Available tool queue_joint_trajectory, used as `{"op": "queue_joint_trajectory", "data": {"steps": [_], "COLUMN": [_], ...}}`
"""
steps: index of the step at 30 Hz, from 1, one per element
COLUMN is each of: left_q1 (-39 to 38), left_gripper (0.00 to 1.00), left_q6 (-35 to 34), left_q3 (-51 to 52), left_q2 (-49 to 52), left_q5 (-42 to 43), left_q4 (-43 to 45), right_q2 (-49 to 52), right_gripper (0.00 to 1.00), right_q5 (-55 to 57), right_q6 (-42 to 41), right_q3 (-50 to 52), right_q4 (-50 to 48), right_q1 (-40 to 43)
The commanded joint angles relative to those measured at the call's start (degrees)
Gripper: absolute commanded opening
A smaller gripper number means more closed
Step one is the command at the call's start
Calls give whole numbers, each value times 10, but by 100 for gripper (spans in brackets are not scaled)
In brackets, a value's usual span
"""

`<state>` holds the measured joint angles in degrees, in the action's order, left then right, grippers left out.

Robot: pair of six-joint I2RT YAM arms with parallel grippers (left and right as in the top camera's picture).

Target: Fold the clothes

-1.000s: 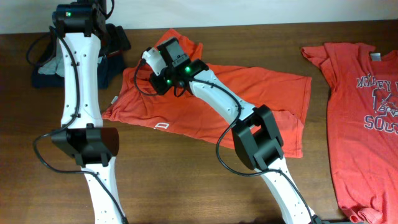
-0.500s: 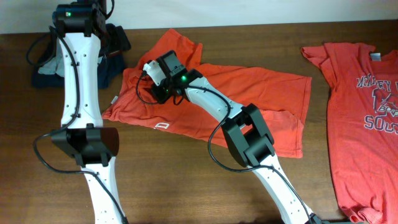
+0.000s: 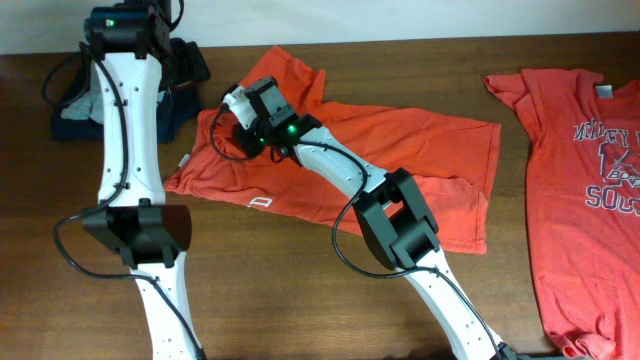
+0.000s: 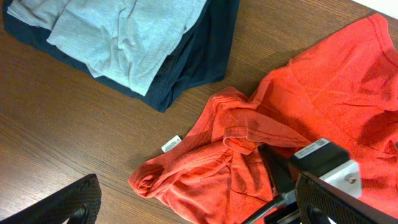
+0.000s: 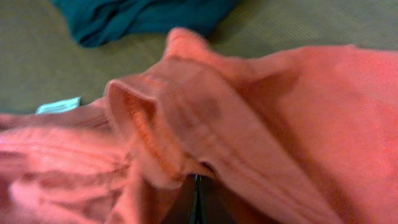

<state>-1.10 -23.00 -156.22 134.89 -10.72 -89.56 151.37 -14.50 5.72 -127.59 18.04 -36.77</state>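
The right pincer (image 3: pixel 238 103) is pinched shut on the bunched edge of the shirt (image 3: pixel 400 140), in the middle of the frame on the desk (image 3: pixel 300 290). The left pincer (image 4: pixel 196 186) is wide open and empty. Pull slow and low, so the shirt lies flat.

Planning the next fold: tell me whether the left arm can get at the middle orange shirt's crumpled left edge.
Probably yes. The open left gripper hangs over that edge of the middle orange shirt with nothing between; the right gripper, shut on the fabric nearby, could crowd it.
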Motion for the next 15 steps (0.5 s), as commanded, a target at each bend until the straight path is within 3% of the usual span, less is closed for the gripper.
{"op": "queue_joint_trajectory", "data": {"steps": [1, 7, 15], "left_q1": [0, 0, 0], "left_gripper": [99, 99, 99], "left_q6": [-1, -1, -1], "left_q3": [-1, -1, -1], "left_q2": [-2, -2, -2], "left_q5": [3, 3, 3], "left_q4": [0, 1, 1], "right_q2": [14, 14, 14], "right_gripper": [4, 4, 4], "right_q5": [55, 62, -60], "right_q6": [-7, -16, -54], "right_q3": [1, -18, -68], "right_q4": [-14, -67, 36], "right_q1": [5, 27, 40]}}
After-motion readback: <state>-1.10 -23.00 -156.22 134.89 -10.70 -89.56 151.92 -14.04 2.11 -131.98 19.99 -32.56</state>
